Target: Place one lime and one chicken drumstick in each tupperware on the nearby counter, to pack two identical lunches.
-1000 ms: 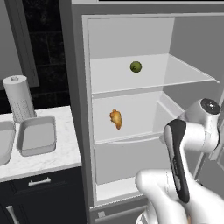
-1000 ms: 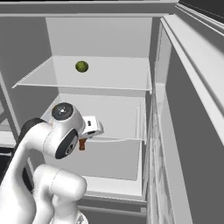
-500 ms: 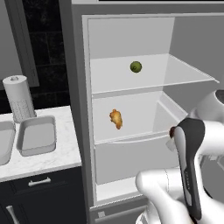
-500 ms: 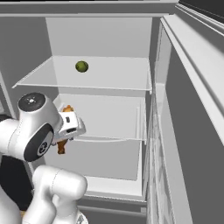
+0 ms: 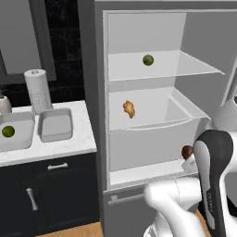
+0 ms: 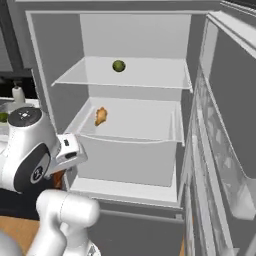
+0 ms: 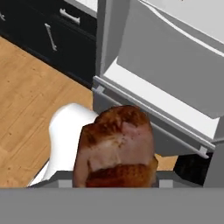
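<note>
Nearest, the fingers are clamped on a browned chicken drumstick, held low in front of the open fridge. Left, on the white surface, stand two grey tupperware trays — the left one holds a lime, the right one sits just beside it. Farther in, a second drumstick lies on the middle shelf, another lime on the top shelf.

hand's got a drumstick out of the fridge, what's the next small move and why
Probably swing the hand left toward the counter and bring the drumstick over a tupperware. The drumstick sits in the hand in front of the fridge, clear of its shelves. The nearer tupperware looks empty, and the other holds a lime, so either could take it.
</note>
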